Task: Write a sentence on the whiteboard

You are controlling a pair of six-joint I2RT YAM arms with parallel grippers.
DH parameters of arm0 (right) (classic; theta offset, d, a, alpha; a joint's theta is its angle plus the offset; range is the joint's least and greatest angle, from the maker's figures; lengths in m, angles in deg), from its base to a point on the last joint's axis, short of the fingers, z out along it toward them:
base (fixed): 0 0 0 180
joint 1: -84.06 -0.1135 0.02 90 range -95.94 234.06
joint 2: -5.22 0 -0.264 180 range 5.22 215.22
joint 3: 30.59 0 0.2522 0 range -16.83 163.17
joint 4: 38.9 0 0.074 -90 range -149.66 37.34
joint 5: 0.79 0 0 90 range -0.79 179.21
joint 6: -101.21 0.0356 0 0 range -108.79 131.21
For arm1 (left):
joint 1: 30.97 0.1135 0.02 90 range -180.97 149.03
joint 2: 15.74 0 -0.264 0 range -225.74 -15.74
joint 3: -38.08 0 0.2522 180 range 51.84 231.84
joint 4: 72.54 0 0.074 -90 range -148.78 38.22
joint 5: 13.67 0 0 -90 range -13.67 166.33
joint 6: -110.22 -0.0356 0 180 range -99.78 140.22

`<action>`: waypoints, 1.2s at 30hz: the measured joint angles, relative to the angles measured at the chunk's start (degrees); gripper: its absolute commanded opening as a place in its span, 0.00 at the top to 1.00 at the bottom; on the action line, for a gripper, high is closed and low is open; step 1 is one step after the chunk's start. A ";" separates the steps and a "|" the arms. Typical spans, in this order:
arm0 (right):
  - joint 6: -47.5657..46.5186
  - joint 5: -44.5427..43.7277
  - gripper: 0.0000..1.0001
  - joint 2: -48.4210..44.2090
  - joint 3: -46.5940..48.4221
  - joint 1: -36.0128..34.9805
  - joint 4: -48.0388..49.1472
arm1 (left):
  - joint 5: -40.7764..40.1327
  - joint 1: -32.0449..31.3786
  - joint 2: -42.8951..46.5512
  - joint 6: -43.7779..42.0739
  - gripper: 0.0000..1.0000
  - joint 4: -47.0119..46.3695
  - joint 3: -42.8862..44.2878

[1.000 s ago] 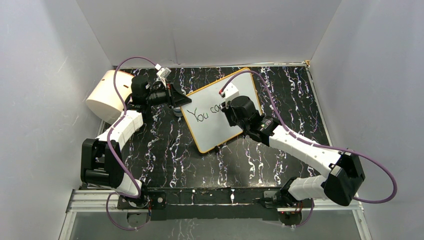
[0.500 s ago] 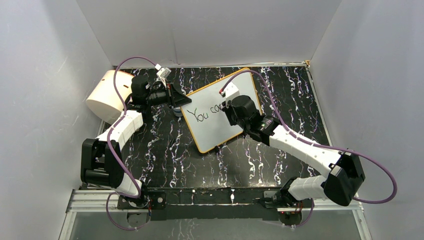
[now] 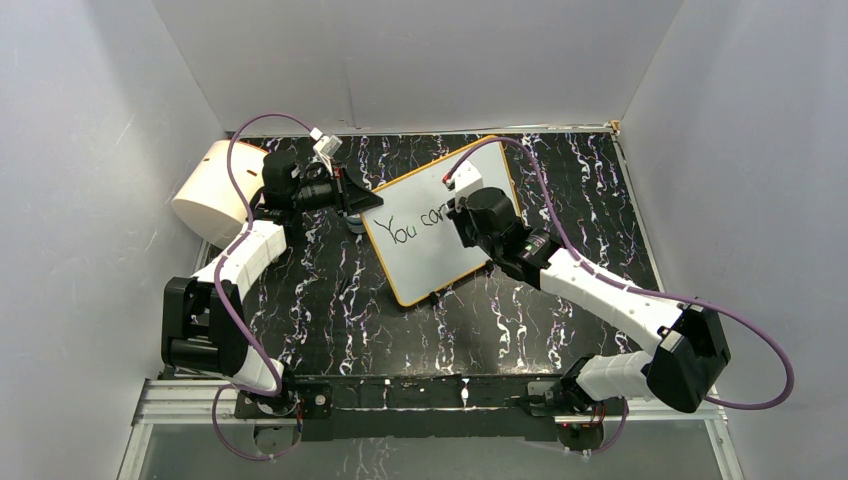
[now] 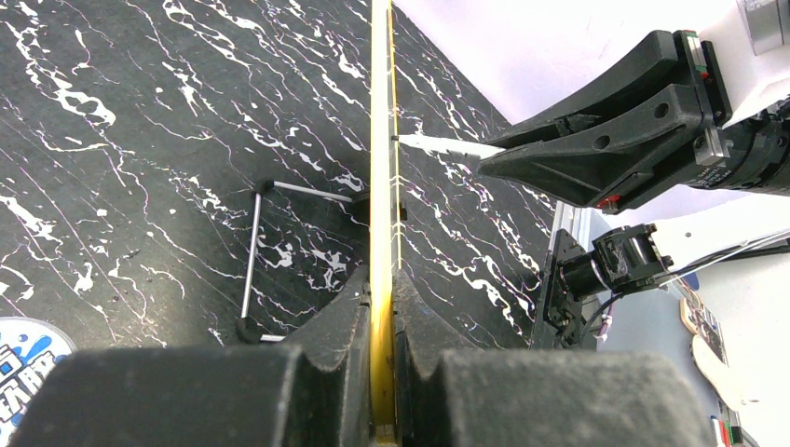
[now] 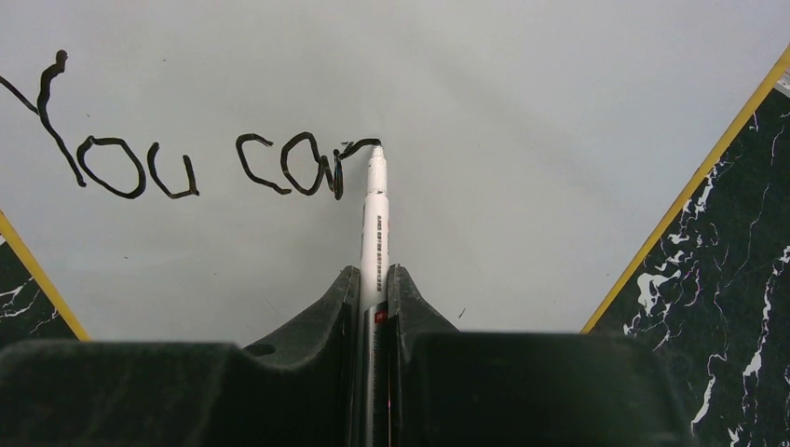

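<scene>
The sentence (image 5: 244, 163) is seen as black, thin marker lettering in the upper left part of the whiteboard (image 5: 522, 112). "You ca" can be read in one line, and a short further stroke is joined to the top of the last letter. The rest of the white face below and to the right of the lettering is unmarked. The whiteboard is edged with a thin orange-yellow rim and is placed near the middle of the black, white-veined table (image 3: 560, 180), turned at an angle to the table's edges.

A slim white marker (image 5: 374, 233) is held against the board, its dark tip touching the end of that last short stroke. The marker's barrel is clamped between the narrow-set jaws of the right gripper (image 5: 374, 279), which is reached in over the board's right half.

In the left wrist view the board is seen edge-on, and its yellow rim is pinched between the closed jaws of the left gripper (image 4: 380, 289) at the board's left edge. On the far side of the board from the marker, a thin wire leg (image 4: 256, 251) with black ends is seen resting on the table. A round blue-and-white printed disc (image 4: 23, 358) is partly cut off at the picture's lower left corner.

A big cream cylinder (image 3: 215, 190) is laid on its side at the table's far left, behind the left arm and well apart from the board.
</scene>
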 measured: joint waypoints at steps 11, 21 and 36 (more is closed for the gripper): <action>0.42 0.17 1.00 -0.04 -0.02 0.39 -1.64 | -0.02 0.00 0.00 -0.02 1.00 0.09 0.00; 1.46 1.18 1.00 -0.20 -0.13 0.44 -4.42 | -0.04 0.00 0.00 -0.04 1.00 0.22 0.09; 1.73 1.44 1.00 -0.39 -0.55 0.44 -5.14 | -0.02 0.00 0.00 -0.24 1.00 0.55 0.22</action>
